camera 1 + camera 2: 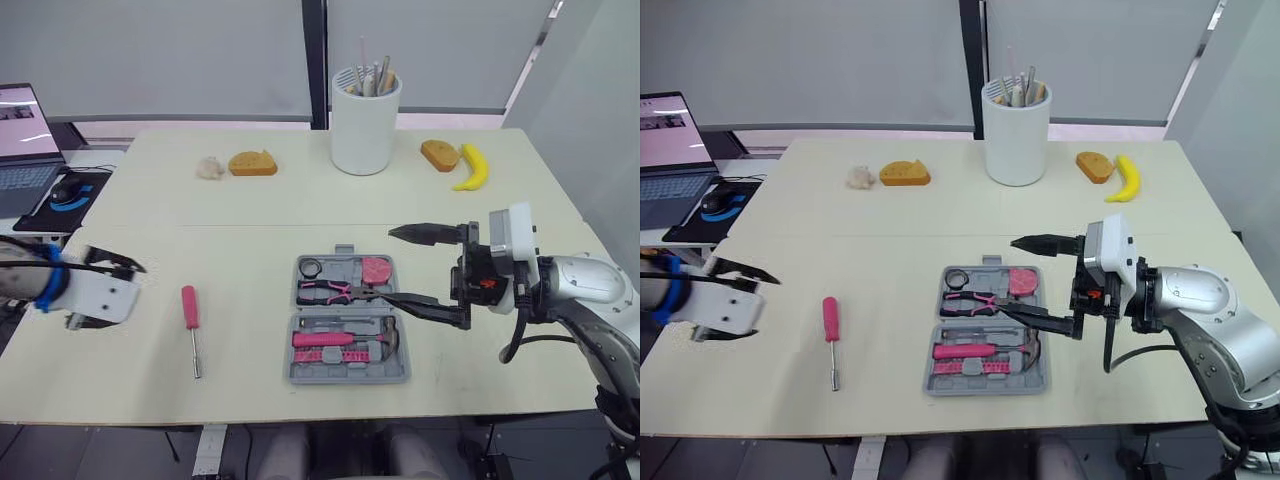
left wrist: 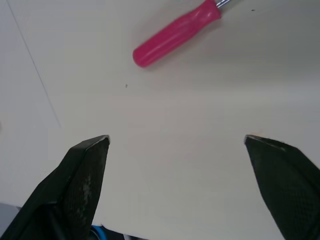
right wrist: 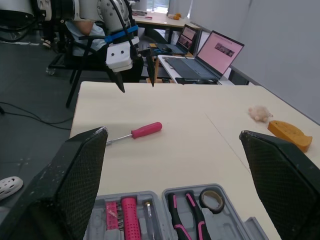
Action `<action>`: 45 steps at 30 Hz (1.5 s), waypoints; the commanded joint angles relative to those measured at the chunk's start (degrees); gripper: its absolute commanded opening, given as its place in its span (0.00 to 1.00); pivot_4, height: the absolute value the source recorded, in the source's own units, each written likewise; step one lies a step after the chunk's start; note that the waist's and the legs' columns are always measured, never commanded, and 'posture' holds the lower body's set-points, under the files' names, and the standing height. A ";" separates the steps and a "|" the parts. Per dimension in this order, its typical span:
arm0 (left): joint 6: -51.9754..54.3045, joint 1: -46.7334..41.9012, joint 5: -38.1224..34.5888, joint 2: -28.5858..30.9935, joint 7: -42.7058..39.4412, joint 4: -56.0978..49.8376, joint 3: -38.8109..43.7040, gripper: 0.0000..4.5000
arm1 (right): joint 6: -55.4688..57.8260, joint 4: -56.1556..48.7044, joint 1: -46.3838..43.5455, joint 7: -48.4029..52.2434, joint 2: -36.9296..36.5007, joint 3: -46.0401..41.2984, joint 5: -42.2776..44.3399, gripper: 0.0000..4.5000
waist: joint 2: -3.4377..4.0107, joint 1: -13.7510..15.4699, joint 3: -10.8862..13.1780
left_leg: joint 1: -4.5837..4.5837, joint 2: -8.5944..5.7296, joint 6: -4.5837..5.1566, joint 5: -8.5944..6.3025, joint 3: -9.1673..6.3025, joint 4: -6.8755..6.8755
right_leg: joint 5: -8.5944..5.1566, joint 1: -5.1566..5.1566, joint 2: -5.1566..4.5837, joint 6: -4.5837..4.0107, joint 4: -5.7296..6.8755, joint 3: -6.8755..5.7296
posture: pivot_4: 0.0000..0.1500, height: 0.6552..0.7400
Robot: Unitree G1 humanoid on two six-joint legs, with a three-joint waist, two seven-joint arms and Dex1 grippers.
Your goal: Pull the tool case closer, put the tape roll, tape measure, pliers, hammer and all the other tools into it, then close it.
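The light, stiff screwdriver (image 2: 177, 32) is judged best pinched at its pink handle by the spread-open left end effector (image 2: 175, 139).

Cream table (image 1: 250, 250) before grey window blinds (image 1: 180, 50).

Bright, even, diffuse light fills the room, and the pale cream surface (image 1: 250, 260) is evenly lit with no hard glare. Behind it the translucent grey window blinds (image 1: 180, 50) glow softly, with a brighter strip of daylight beneath them. Shadows are faint and soft-edged: a thin one hugs the open grey plastic tool case (image 1: 348, 378), and another lies beside the pink-handled screwdriver (image 2: 175, 32). The open laptop's screen (image 1: 22, 120) shines pale. In the right wrist view the dark floor (image 3: 30, 135) looks dim against the surface.
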 commanded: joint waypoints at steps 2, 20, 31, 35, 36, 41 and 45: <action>-8.99 -7.86 6.18 -3.36 1.24 7.30 -6.95 0.99 | 0.51 -3.95 0.86 -2.95 -0.20 -1.82 1.23 1.00 | -0.17 -0.76 0.10 | 0.00 0.04 0.01 0.00 0.00 0.01 | 0.00 -0.03 0.05 0.01 0.06 -0.02 | 1.00 1.00; -18.32 -22.35 30.20 -15.06 21.98 23.26 -25.74 0.99 | 5.53 -8.83 4.91 -8.61 -4.71 -6.65 4.69 1.00 | -0.40 -1.32 0.23 | 0.01 0.07 0.01 0.01 -0.11 0.26 | 0.05 0.10 0.25 0.12 0.14 -0.20 | 1.00 1.00; -17.11 -22.49 36.81 -15.43 30.45 26.61 -31.04 0.45 | 7.00 -8.46 4.36 -9.18 -6.29 -7.33 6.80 1.00 | 0.06 -1.21 -0.04 | 0.16 0.07 0.01 0.01 -0.09 0.40 | 0.03 0.18 0.25 0.15 0.45 -0.16 | 1.00 1.00; -17.26 -22.78 37.11 -15.31 31.31 27.57 -31.60 0.16 | 7.05 -7.83 3.62 -9.12 -6.18 -6.93 6.95 1.00 | 0.14 -1.18 -0.08 | 0.16 0.06 0.02 0.01 -0.07 0.57 | 0.02 0.19 0.25 0.16 0.60 -0.14 | 1.00 1.00; -17.37 -22.81 37.14 -15.24 31.35 27.77 -31.68 0.12 | 6.97 -7.74 3.57 -9.08 -6.13 -6.85 6.88 1.00 | 0.14 -1.12 -0.08 | 0.15 0.06 0.02 0.01 -0.07 0.59 | 0.02 0.19 0.26 0.16 0.60 -0.15 | 1.00 1.00; -17.39 -22.73 35.20 -15.26 30.17 28.74 -30.81 0.12 | 6.67 -7.46 3.28 -9.02 -5.82 -6.44 6.59 1.00 | 0.13 -1.07 -0.08 | 0.14 0.05 0.02 0.01 -0.08 0.60 | 0.02 0.19 0.25 0.17 0.60 -0.15 | 1.00 1.00; -16.55 -22.62 30.85 -15.56 25.49 29.51 -29.09 0.12 | 6.32 -6.90 3.02 -8.65 -5.70 -6.03 6.24 1.00 | 0.12 -1.14 -0.07 | 0.13 0.06 0.02 0.01 -0.08 0.60 | 0.02 0.17 0.26 0.17 0.62 -0.15 | 1.00 1.00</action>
